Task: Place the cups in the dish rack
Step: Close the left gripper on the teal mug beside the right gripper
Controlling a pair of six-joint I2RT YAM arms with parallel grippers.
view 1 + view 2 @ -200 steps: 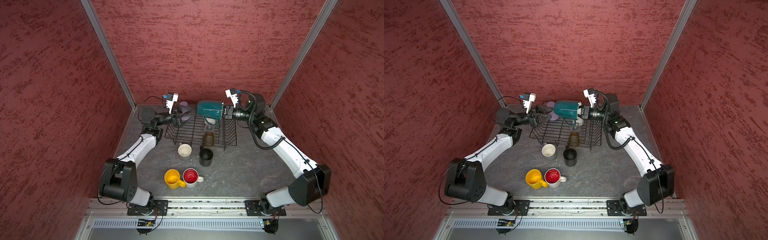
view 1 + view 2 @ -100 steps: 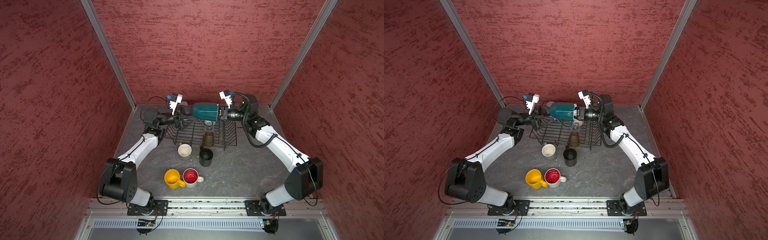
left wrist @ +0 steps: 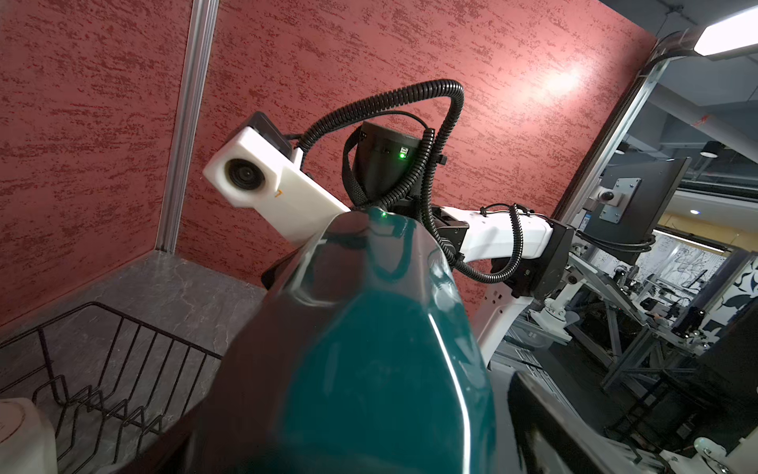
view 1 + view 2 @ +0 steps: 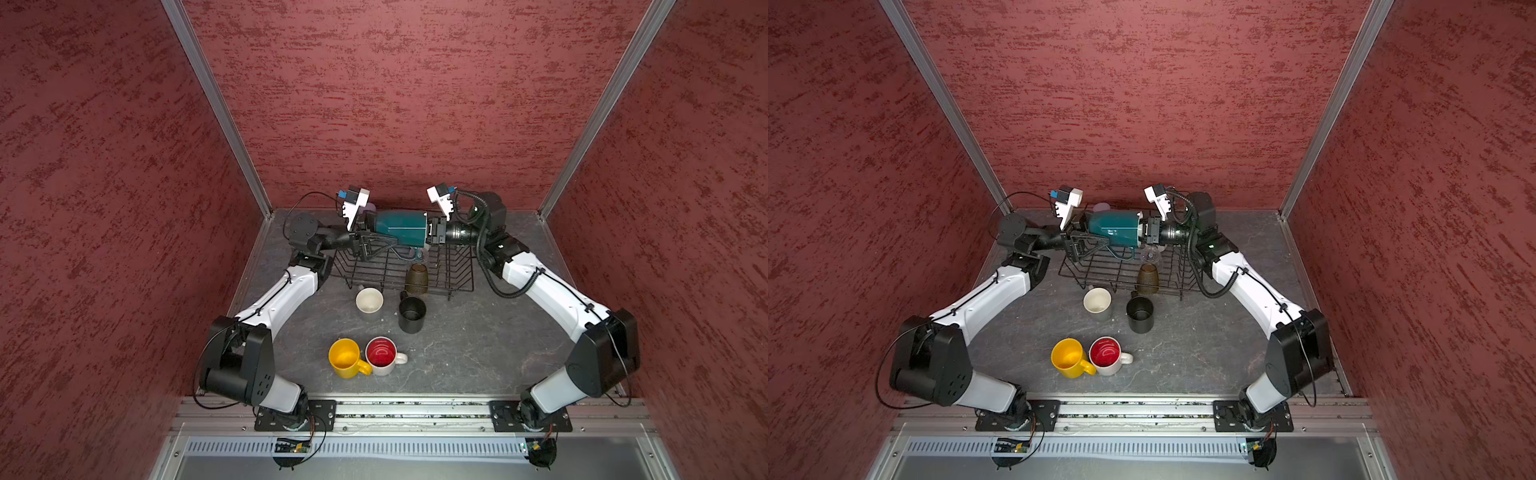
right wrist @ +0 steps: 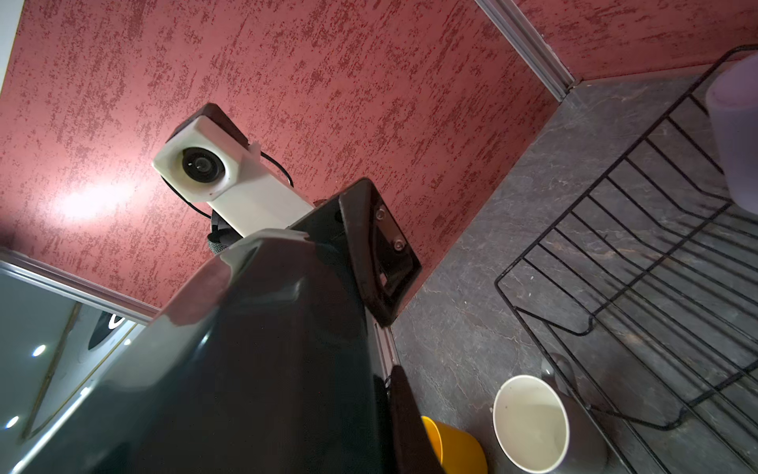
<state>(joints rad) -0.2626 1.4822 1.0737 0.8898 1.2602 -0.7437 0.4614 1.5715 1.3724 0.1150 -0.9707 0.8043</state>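
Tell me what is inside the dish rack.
An amber tumbler, a clear glass and a lavender cup sit in the dish rack. The teal mug, held above, covers its far middle.

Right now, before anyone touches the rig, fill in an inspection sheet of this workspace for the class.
Surface: grey marbled tabletop.
Job's things: teal mug held sideways over the rack; amber glass, clear glass and lavender cup at the rack; grey cup, black mug, yellow mug and red-lined mug on the tabletop outside it.
Clutter: nothing seen.
Claws: right claw shut on the teal mug; left claw open around its other end.
Cables: black ribbed cable loops over the right arm.
Surroundings: red textured walls on three sides.
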